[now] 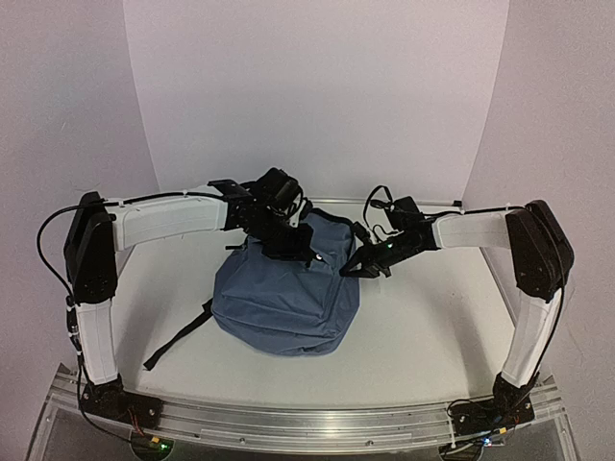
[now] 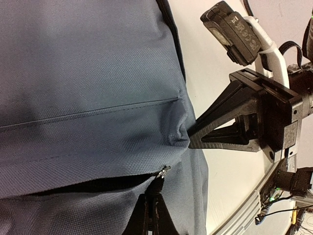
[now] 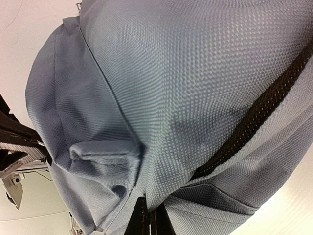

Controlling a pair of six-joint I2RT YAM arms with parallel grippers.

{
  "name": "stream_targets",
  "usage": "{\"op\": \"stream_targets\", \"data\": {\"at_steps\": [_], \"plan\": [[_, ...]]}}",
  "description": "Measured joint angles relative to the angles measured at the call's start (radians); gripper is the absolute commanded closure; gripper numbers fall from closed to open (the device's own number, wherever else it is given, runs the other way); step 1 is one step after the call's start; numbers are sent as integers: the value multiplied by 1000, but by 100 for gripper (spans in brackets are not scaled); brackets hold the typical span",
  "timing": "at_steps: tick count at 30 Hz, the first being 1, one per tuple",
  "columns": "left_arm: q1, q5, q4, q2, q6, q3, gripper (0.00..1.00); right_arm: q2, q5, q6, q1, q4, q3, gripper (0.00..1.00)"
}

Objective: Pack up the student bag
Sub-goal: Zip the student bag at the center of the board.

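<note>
The slate-blue student bag point(image 1: 288, 298) lies in the middle of the table. My left gripper point(image 1: 293, 252) is over the bag's far top. In the left wrist view it point(image 2: 152, 203) is shut on the zipper pull point(image 2: 164, 171) at the end of a partly open dark zipper slit point(image 2: 88, 186). My right gripper point(image 1: 352, 270) is at the bag's right edge and is shut on a pinch of its fabric point(image 3: 151, 196). The left wrist view shows its tips point(image 2: 191, 136) gripping a puckered fold. What is inside the bag is hidden.
A black strap point(image 1: 178, 336) trails from the bag toward the near left. A black mesh strip point(image 3: 259, 117) runs across the bag's side. White walls stand behind and beside the table. A metal rail point(image 1: 307, 418) runs along the near edge.
</note>
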Motion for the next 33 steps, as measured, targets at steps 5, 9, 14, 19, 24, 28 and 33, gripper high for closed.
{"op": "stream_targets", "data": {"at_steps": [5, 9, 14, 19, 24, 28, 33], "plan": [[7, -13, -4, -30, 2, -29, 100, -23, 2, -21, -2, 4, -7, 100], [21, -28, -9, -54, 3, -61, 100, -30, 5, -42, -4, -2, -10, 100], [61, -46, -17, -91, 4, -84, 100, -35, 9, -79, -27, -21, -22, 100], [87, -58, -23, -113, 7, -112, 100, -51, 28, -128, -60, -65, -25, 100], [115, -59, -34, -142, 8, -145, 100, -63, 77, -190, -93, -123, -25, 84], [123, -18, -26, -145, 17, -148, 100, -65, 117, -205, -107, -172, -8, 35], [121, 23, -14, -145, 23, -148, 100, -105, 179, -165, -109, -211, 22, 2]]}}
